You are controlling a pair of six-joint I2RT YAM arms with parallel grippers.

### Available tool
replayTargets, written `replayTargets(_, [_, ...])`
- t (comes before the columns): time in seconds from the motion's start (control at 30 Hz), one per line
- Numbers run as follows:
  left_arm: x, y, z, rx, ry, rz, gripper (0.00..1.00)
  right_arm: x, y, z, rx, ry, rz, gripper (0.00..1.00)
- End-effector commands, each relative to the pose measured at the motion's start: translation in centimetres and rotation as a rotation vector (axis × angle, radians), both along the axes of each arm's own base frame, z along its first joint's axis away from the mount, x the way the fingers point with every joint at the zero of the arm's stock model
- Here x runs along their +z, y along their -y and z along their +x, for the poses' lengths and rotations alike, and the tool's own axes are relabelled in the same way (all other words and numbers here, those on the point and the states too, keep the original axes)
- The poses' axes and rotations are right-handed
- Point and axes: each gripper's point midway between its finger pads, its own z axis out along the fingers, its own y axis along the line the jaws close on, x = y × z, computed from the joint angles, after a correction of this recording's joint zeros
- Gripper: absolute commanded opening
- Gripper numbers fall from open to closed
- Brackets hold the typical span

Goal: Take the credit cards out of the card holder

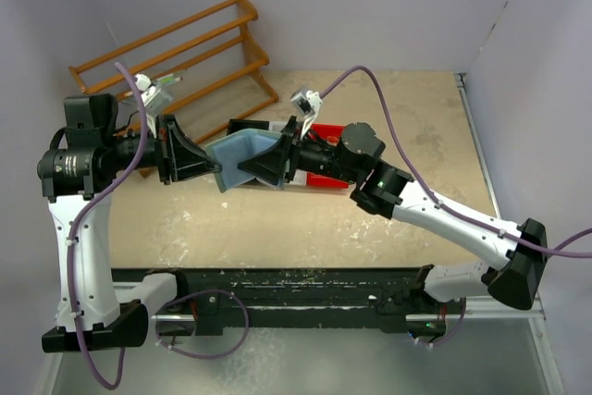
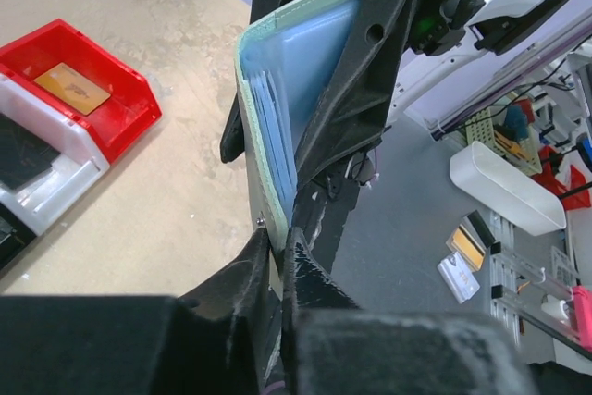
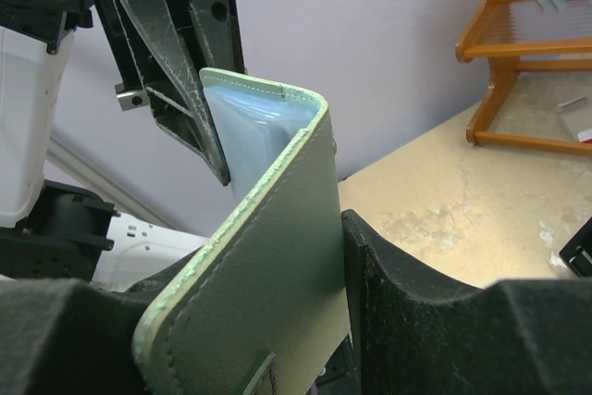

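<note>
Overhead view, upper left: a wooden rack [image 1: 176, 48] stands on the bench [image 1: 324, 228]. The left arm [image 1: 79, 228] reaches toward frame centre. The left jaws are closed almost fully, pinching the edge of one flap of the card holder [image 1: 242, 150]. The card holder is off the bench at centre frame, spread open like a book between the two sets of jaws. It is grey-green outside, with pale blue pockets [image 2: 277, 117] inside; whether cards sit in those pockets cannot be told. The right jaws stand part open around the other flap, with its cover loose between their pads in the right wrist view. The right arm [image 1: 453, 219] runs off to the lower right. At the left edge of the left wrist view, three bins sit in a touching row on the bench. A red bin [image 2: 129, 122] holds one orange-gold credit card [image 2: 72, 88] lying flat. A white bin [image 2: 55, 196] sits beside it, then a black bin [image 2: 7, 233], mostly cut off by the frame.
</note>
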Motion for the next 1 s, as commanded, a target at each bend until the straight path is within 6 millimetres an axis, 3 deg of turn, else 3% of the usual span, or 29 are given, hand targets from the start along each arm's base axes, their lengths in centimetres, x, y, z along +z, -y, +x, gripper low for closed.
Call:
replayTargets(0.0, [0.6, 0.1, 0.3, 0.007, 0.031, -0.004, 0.03, 2.1, -0.4, -0.3, 0.031, 0.038, 0.057, 0.17])
replayTargets(0.07, [0.8, 0.1, 0.3, 0.010, 0.028, -0.007, 0.01, 1.2, -0.5, 0.9, -0.026, 0.027, 0.022, 0.49])
replayTargets(0.13, [1.0, 0.1, 0.1, 0.007, 0.028, -0.011, 0.01, 0.5, -0.4, 2.0, -0.081, 0.047, -0.016, 0.64])
replayTargets(0.33, [0.9, 0.1, 0.0, 0.009, 0.016, -0.012, 0.00, -0.4, -0.3, 2.9, -0.125, 0.059, -0.036, 0.77])
replayTargets(0.47, [0.8, 0.2, 0.0, 0.004, 0.008, -0.016, 0.00, -0.3, -0.7, 3.1, -0.122, 0.073, -0.027, 0.79])
replayTargets(0.7, [1.5, 0.6, -1.1, -0.062, -0.025, -0.073, 0.00, 0.5, -0.1, 5.6, -0.262, 0.036, -0.032, 0.53])
replayTargets(0.97, [1.5, 0.6, -1.5, -0.067, -0.024, -0.075, 0.00, 0.7, 2.5, 7.1, -0.418, 0.000, -0.010, 0.51])
